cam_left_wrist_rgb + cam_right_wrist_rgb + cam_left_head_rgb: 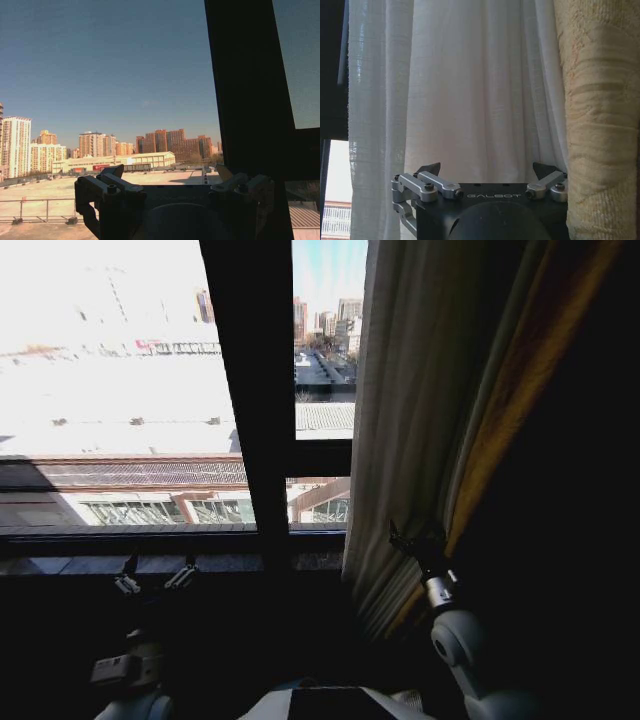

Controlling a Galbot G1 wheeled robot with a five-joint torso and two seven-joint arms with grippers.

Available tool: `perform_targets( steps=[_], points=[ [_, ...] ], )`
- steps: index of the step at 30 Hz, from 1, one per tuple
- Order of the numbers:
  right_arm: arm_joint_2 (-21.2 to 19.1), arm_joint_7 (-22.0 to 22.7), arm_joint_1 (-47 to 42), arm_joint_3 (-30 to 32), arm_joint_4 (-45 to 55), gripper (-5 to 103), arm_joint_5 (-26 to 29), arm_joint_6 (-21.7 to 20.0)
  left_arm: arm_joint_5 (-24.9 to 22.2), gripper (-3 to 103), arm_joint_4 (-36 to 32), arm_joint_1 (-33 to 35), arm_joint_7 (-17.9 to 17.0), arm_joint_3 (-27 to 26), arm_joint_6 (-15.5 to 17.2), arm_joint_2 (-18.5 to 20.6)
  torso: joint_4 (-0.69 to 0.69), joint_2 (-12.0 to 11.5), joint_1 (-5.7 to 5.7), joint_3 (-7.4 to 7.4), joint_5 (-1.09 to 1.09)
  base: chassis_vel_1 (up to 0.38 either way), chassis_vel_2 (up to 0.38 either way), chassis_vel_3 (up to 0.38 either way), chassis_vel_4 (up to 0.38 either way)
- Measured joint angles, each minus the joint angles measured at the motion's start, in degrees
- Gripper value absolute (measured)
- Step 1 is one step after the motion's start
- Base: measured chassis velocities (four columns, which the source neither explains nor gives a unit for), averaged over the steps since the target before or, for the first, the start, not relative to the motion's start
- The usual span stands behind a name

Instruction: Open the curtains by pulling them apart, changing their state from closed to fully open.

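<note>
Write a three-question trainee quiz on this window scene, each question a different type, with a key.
1. True or false: the sheer white curtain is bunched at the window's right side.
2. What does the right gripper face? A) bare glass B) the curtain C) the floor
3. Fill in: the left gripper sits open near the window ____.

Key: 1 true. 2 B; in the right wrist view its fingers are spread before the pleats, beside the tan drape. 3 sill.

Sheer curtains (pixel 400 420) bunched right of the window frame (pixel 250 390) — right end effector (pixel 418 540) against them, empty.
</note>
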Motion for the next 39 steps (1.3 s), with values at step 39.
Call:
perform_targets(
  steps=[39],
  points=[
    [0.77, -0.39, -0.24, -2.23, 0.26, 100, -1.73, -0.15, -0.40, 100, 0.36, -0.06, 0.04, -0.12, 0.03, 0.51, 0.01, 0.00, 0.00, 0.00, 0.00, 0.251, 0.254, -0.253, -0.250]
  ],
)
